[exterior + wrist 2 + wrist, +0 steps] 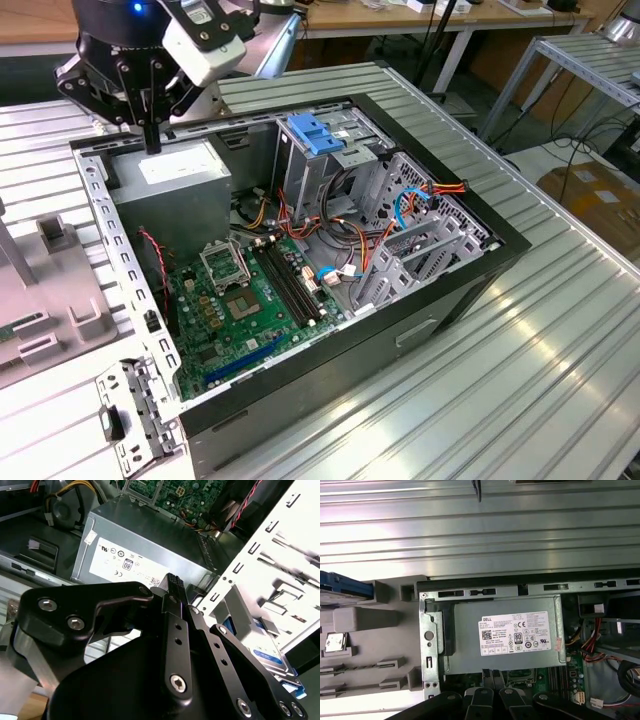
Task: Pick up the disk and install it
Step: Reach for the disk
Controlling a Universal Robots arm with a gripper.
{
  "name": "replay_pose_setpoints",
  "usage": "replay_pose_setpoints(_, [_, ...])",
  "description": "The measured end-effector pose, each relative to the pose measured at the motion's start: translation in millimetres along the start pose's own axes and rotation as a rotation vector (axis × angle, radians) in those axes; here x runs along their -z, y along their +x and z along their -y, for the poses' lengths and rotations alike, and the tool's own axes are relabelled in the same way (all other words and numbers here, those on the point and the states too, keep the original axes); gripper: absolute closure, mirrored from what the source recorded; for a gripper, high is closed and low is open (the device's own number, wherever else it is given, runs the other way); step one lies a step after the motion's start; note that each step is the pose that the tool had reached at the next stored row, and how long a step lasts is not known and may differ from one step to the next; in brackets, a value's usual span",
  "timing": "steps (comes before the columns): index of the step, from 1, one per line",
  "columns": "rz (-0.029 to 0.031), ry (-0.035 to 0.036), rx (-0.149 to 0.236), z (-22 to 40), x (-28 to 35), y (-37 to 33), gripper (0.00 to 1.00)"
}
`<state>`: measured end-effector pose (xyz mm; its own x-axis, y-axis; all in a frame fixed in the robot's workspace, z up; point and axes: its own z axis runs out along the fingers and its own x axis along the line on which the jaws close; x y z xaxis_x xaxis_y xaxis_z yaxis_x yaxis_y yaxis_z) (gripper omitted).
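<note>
Disk point(341, 587) on grey fixture point(370, 622) beside case point(430, 330); hand point(150, 146) closed, empty, above power supply point(175, 178)

Ribbed aluminium tabletop point(560, 330); wooden benches point(390, 16) behind; cardboard box point(600, 195) on floor, exterior view's right.

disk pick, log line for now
gripper: fingers shut, empty | above power supply | disk in grey holder outside case, not picked
</note>
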<state>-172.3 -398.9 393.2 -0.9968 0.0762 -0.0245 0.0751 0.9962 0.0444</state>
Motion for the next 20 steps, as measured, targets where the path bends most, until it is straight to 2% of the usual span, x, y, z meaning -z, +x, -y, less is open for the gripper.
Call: replay_pose_setpoints(20, [0.0, 0.0, 0.0, 0.7, 0.3, 9.9, 0.89])
